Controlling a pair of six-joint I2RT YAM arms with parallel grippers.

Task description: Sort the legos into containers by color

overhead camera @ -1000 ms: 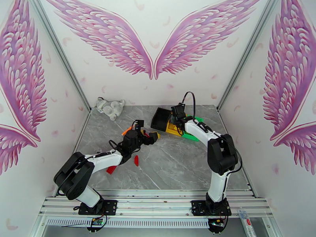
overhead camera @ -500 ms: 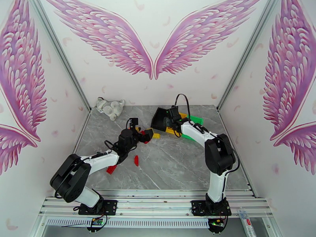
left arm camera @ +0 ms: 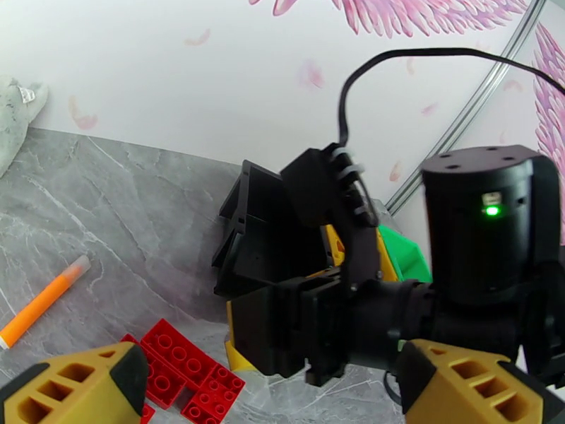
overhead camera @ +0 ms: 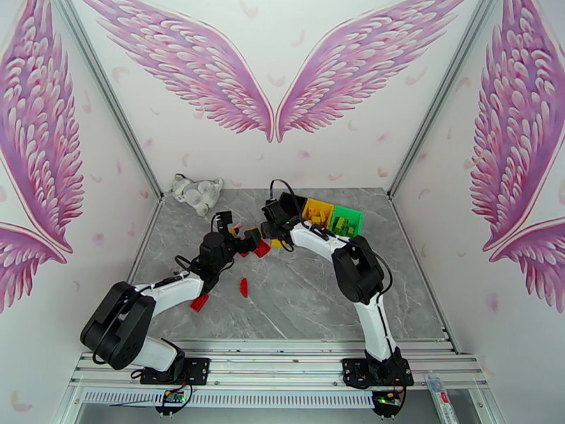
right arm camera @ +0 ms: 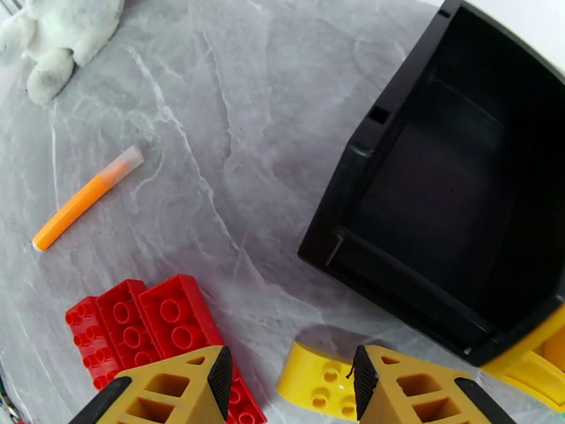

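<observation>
A yellow lego (right arm camera: 318,381) lies on the table just in front of the black container (right arm camera: 452,206), which is empty. My right gripper (right arm camera: 289,383) stands open over it, neither finger touching it. Red legos (right arm camera: 141,326) lie together just left of it. My left gripper (left arm camera: 275,390) is wide open above the same red legos (left arm camera: 187,369), holding nothing. In the top view the black (overhead camera: 289,205), yellow (overhead camera: 318,211) and green (overhead camera: 347,220) containers stand in a row at the back, the last two with legos inside. My right gripper (overhead camera: 274,233) and left gripper (overhead camera: 247,242) nearly meet.
An orange marker pen (right arm camera: 85,199) lies left of the red legos. A grey-white plush cat (overhead camera: 198,193) sits at the back left corner. Two more red legos (overhead camera: 244,286) (overhead camera: 200,302) lie nearer the front, beside the left arm.
My right arm has swung left from over the yellow and green containers down to the yellow lego in front of the black one. The left gripper has shifted slightly left, still open.
</observation>
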